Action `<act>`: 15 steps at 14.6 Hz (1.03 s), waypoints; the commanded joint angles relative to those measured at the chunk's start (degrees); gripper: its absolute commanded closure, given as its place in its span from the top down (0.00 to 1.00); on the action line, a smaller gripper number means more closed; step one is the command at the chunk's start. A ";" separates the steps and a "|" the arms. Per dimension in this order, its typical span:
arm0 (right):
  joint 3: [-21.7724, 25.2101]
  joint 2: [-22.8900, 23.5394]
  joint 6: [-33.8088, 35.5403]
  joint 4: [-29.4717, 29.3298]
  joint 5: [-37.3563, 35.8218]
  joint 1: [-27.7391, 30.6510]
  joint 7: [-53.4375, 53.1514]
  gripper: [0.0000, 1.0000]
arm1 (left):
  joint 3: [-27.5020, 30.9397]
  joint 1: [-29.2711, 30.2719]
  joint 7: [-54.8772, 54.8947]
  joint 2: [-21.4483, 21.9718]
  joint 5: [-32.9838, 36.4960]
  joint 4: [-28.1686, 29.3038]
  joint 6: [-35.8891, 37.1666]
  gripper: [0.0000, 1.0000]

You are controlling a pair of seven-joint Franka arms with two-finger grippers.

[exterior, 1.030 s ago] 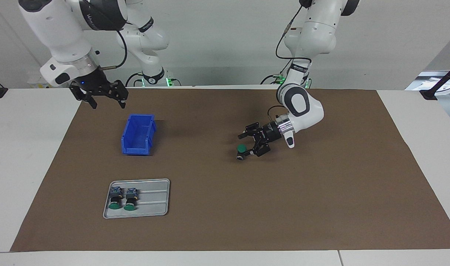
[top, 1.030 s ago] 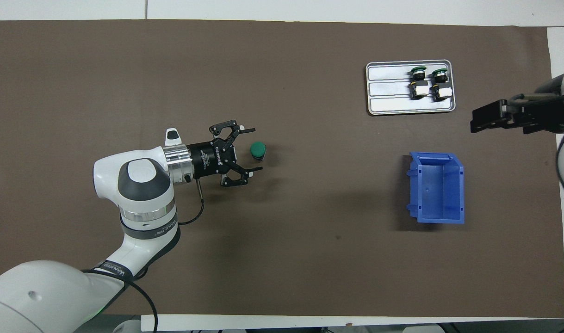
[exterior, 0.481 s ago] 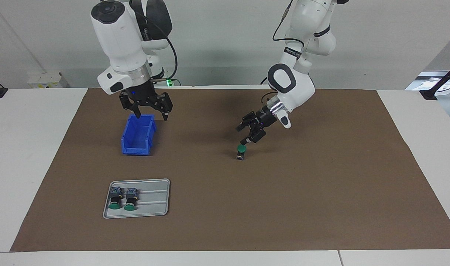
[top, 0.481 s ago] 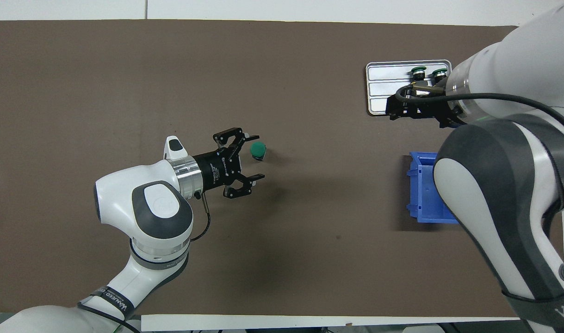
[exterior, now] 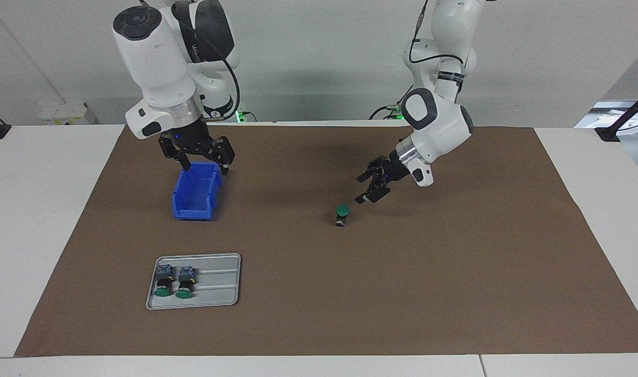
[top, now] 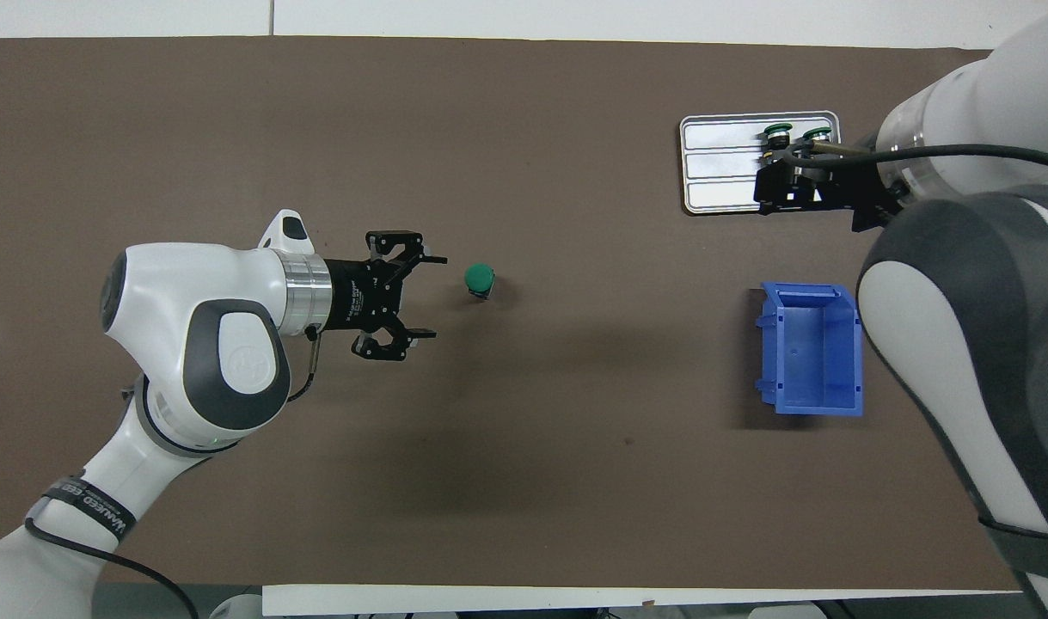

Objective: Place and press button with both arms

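The left gripper (exterior: 368, 187), jaws wide and empty, hangs just at nine o'clock of the placed button (exterior: 342, 214), which stands upright mid-mat, its round flat green cap on top. Pressing seems next, calling for a closed fingertip straight down. The right gripper (exterior: 199, 155), jaws also wide, hovers near the glossy blue plastic bin (exterior: 195, 191); two more buttons (exterior: 173, 280) lie in the ribbed metal tray (exterior: 219, 283).

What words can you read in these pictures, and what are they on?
"WANEED": on a black band round the left arm, partly cut off.
White lettering on the left gripper body: too blurred to read.
White lettering on the right arm: too small to read.
Buttons, tray, bin: no writing seen.
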State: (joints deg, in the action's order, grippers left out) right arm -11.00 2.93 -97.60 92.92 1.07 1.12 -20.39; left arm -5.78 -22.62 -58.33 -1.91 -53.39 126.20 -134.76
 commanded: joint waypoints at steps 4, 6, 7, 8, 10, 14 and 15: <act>0.10 -1.34 2.51 0.33 0.52 2.75 3.34 0.99 | -0.20 -0.67 -2.31 1.47 20.83 -3.84 3.44 1.00; 0.10 -1.52 2.25 0.69 0.52 2.66 3.25 0.99 | -0.55 -1.20 -1.79 1.03 29.88 -6.48 5.65 1.00; 0.10 -1.52 2.16 0.69 0.52 2.66 3.25 0.99 | -0.55 -1.29 -1.87 0.77 33.06 -7.28 6.26 1.00; 0.10 -1.52 2.33 0.69 0.52 2.57 3.34 0.99 | -0.64 -1.81 -1.87 0.51 35.18 -8.42 6.35 1.00; 0.10 -1.61 2.68 0.86 0.52 2.48 3.43 0.99 | -0.64 -2.34 -1.44 -0.46 37.47 -10.87 8.53 0.96; 0.10 -1.61 2.68 0.86 0.52 2.66 3.43 0.99 | -0.73 -5.59 0.06 -5.02 45.48 -19.14 14.70 0.63; 0.10 -1.61 2.68 0.86 0.52 2.66 3.43 0.99 | -0.73 -6.73 0.06 -6.95 46.09 -20.28 14.70 0.51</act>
State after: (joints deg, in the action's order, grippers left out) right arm -10.73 2.59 -94.90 92.39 1.09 3.32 -17.67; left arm -6.83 -27.06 -58.93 -4.12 -9.50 110.42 -121.86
